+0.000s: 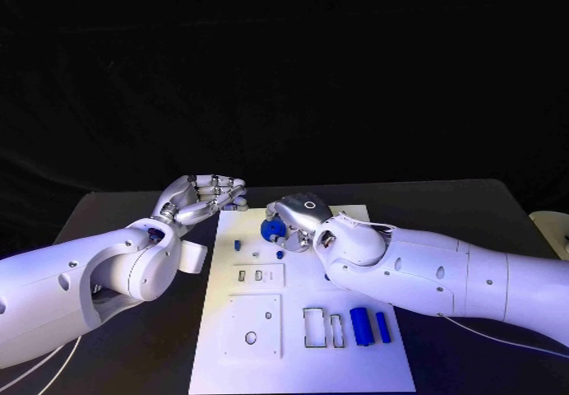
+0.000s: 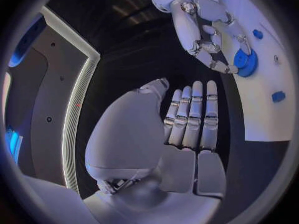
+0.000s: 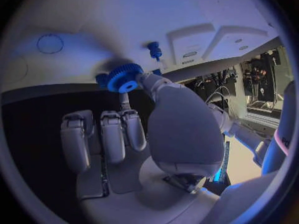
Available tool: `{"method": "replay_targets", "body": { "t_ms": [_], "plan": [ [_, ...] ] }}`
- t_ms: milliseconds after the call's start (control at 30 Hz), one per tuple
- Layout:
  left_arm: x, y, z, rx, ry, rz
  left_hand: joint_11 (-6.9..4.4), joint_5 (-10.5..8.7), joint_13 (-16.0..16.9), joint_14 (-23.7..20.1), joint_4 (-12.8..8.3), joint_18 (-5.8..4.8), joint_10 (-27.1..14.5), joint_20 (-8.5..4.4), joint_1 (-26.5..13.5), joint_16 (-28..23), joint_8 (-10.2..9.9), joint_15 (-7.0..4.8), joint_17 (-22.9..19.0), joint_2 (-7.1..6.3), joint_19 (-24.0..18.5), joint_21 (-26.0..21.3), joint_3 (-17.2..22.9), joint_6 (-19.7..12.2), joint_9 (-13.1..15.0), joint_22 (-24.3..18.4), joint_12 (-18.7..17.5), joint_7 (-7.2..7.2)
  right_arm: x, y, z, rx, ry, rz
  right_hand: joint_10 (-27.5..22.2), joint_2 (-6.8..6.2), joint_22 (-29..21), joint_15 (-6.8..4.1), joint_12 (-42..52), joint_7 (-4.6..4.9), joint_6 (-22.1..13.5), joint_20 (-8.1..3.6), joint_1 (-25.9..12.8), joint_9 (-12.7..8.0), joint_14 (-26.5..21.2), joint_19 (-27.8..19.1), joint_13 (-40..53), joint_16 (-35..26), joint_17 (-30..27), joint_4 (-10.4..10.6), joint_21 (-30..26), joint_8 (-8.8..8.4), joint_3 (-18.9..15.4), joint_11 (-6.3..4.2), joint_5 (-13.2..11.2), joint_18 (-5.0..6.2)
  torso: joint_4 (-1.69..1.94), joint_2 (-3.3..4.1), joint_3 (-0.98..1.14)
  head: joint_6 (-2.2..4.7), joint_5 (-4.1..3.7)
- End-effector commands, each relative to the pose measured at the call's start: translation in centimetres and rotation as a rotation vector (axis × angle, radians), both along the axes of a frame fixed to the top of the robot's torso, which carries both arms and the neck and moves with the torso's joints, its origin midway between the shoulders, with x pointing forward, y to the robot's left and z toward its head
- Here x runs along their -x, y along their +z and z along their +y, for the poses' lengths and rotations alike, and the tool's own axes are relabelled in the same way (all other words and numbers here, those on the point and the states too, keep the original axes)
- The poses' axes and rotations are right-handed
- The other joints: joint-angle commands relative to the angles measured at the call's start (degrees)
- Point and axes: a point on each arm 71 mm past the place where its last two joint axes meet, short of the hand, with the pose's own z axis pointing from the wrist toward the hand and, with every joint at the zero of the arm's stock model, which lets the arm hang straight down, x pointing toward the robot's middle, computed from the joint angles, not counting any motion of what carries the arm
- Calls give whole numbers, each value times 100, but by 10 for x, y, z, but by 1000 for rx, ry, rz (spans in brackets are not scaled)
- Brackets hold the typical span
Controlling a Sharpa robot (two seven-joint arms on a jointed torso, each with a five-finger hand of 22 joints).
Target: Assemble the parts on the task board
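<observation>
black table (image 1: 131,206) carries the white task board (image 1: 225,362). right hand (image 1: 297,220) pinches a blue gear (image 1: 273,231) over the board's far end; left hand (image 1: 204,197) hovers beside it, fingers nearly straight, empty. blue cylinders (image 1: 362,326) lie on the board's near side.

Task board (image 1: 225,346): white plate on a black table (image 1: 131,210). Gear (image 3: 122,77) in the right hand (image 1: 299,220): bright blue, toothed rim, paler blue hub. Small pegs (image 1: 238,244) on the board: same blue. Two cylinders (image 1: 360,326) near the board's right edge: darker blue. Both hands silver; left hand (image 1: 204,196) on a white arm (image 1: 107,271). Rectangular cut-outs (image 1: 314,327) in the board show dark outlines.
</observation>
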Motion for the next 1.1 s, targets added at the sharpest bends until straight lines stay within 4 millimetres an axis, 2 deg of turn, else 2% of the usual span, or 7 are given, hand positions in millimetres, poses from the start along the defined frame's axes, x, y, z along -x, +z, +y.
{"method": "replay_targets", "body": {
  "t_ms": [33, 133, 333, 800, 967, 1067, 1100],
  "plan": [
    [1, 2, -2, 9, -18, -3, 55, -22, -1, -39, -7, 58, -1, -8, 42, -10, -15, 19, 9, 5, -23, 22, 40, -41, 5, 5, -39, -6, 0, -1, 1, 16, 0, -9, -14, -15, 1510, -26, -40, -65, 68, -27, -76, -10, 542, 610, 775, 18, 1206, 1, 26, -51, 29, 3, -60, -40, 6, 4, 2, -2, -5],
    [0, 1, -2, 9, -18, -2, 55, -22, -1, -39, -7, 58, -1, -8, 42, -10, -15, 19, 9, 5, -23, 22, 40, -41, 5, 5, -39, -6, -1, -2, 2, 18, -2, -6, -79, -69, 1510, 20, -104, 2, -114, 4, -239, -55, 542, 610, 706, 18, 1209, 55, 26, -237, -32, 61, -410, -40, 6, 0, -2, -7, -2],
    [0, 1, -2, 9, -19, 0, 55, -22, -1, -39, -7, 58, -1, -8, 42, -10, -15, 19, 9, 5, -23, 22, 40, -41, 5, 5, -39, -6, -4, -3, -1, 27, -21, 1, -184, -72, 1510, 74, -199, 71, -296, 52, -303, -91, 543, 610, 603, 20, 1214, 68, 26, -423, -51, 124, -370, -40, -8, 0, -3, -2, -9],
    [0, 1, -2, 7, -18, 2, 58, -23, -1, -52, -10, 56, -4, -5, 41, -16, -19, 24, 13, -2, -35, 20, 49, -46, 7, 4, -48, -2, -6, -5, -5, 31, -34, 19, -219, -70, 1510, 108, -228, 97, -333, 92, -402, -83, 546, 610, 575, 26, 1230, 115, 26, -516, -125, 156, -404, -40, -4, -3, 5, 0, -20],
    [0, 1, -1, 7, -17, 3, 59, -24, -1, -60, -12, 56, -5, -4, 41, -20, -21, 26, 15, -4, -41, 18, 53, -48, 8, 3, -53, -1, -5, -7, -9, 34, -36, 55, -203, -56, 1510, 110, -214, 83, -257, 103, -598, -52, 548, 610, 592, 29, 1240, 248, 26, -533, -252, 150, -447, -40, -7, -1, 5, 4, -13],
    [0, 1, 0, 6, -16, 4, 61, -24, -2, -65, -13, 55, -7, -3, 39, -23, -23, 28, 16, -5, -45, 17, 56, -51, 8, 3, -57, 1, -6, -9, -12, 37, -43, 95, -189, 104, 1510, 95, -206, 58, -198, 94, -1090, -17, 551, 610, 604, 34, 1253, 596, 26, -587, -519, 131, -420, -40, -16, -8, 4, 2, -2],
    [0, 1, 0, 6, -15, 4, 61, -24, -2, -65, -13, 55, -7, -3, 39, -23, -23, 28, 16, -5, -45, 17, 56, -51, 8, 3, -57, 1, -7, -10, -13, 39, -45, 107, -182, 159, 1510, 95, -199, 58, -198, 92, -1208, -13, 550, 610, 612, 34, 1253, 603, 26, -612, -582, 131, -418, -40, -19, -7, 3, 1, -3]
  ]
}}
